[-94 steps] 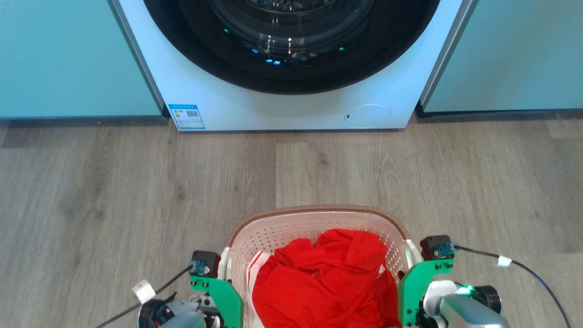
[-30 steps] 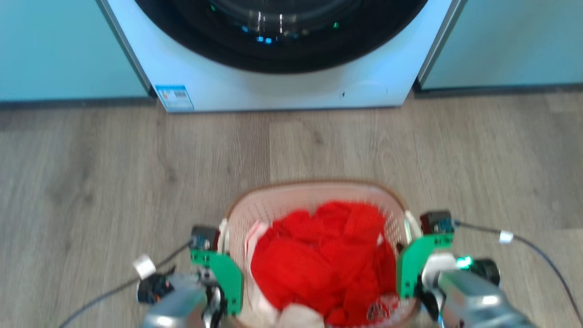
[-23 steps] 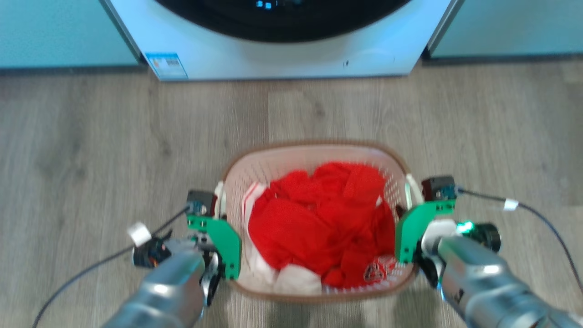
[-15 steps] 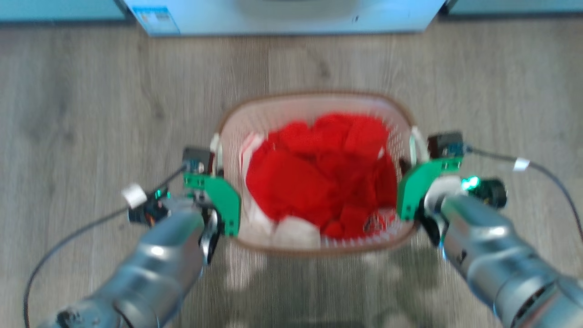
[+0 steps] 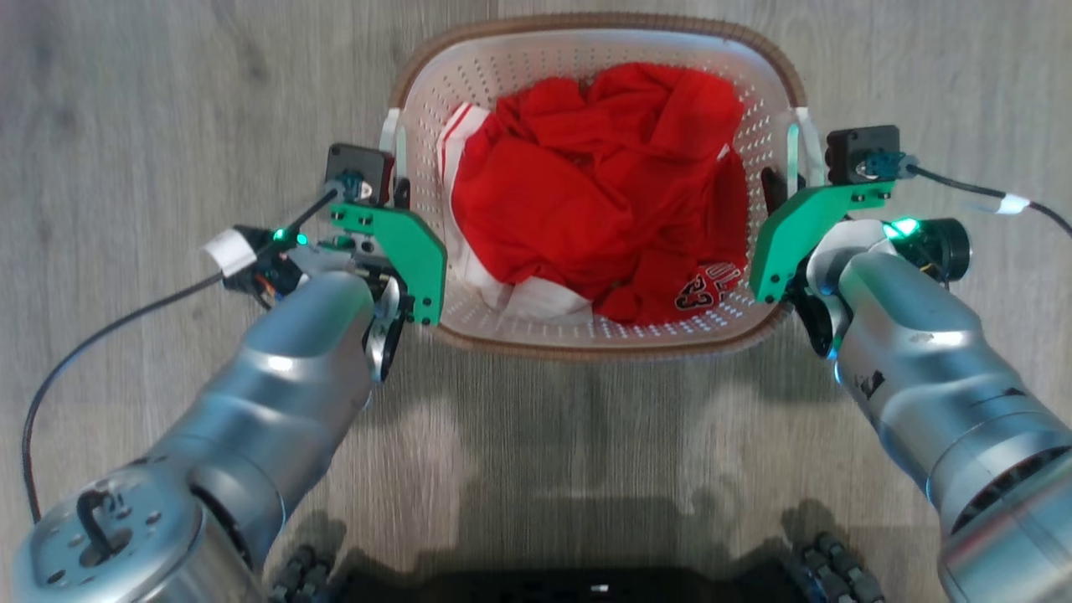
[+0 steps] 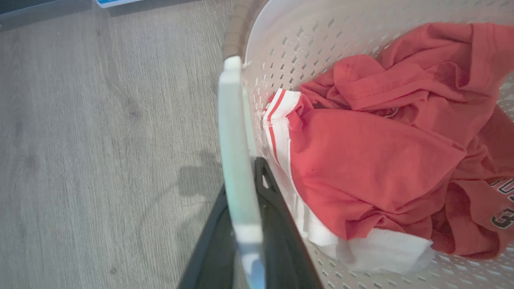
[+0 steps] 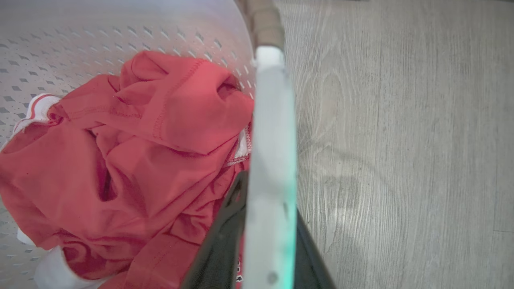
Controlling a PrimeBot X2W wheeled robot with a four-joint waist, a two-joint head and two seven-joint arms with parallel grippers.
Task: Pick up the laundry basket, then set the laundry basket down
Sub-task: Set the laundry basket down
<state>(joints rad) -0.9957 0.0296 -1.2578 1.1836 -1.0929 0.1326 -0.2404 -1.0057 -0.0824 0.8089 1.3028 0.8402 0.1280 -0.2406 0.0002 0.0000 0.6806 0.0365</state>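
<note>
The laundry basket (image 5: 586, 343), white perforated plastic with a brown rim, sits high in the head view and holds red clothes (image 5: 586, 184) and a white garment (image 5: 540, 300). My left gripper (image 5: 395, 191) is shut on the basket's left white handle (image 6: 237, 160), with a dark finger (image 6: 277, 224) on each side of it. My right gripper (image 5: 780, 186) is shut on the right handle (image 7: 273, 152) in the same way, one finger (image 7: 225, 241) inside the basket against the clothes. I cannot tell whether the basket's bottom touches the floor.
Grey wood-plank floor (image 5: 167, 100) lies all around the basket. My dark wheeled base (image 5: 586, 586) shows at the bottom edge. Black cables (image 5: 109, 327) trail from both wrists. A corner of a blue label (image 6: 114, 2) shows at the top of the left wrist view.
The head camera has tilted down: the washing machine has slid out of the top and the basket now lies higher in the picture. Both grippers stay shut on the handles.
</note>
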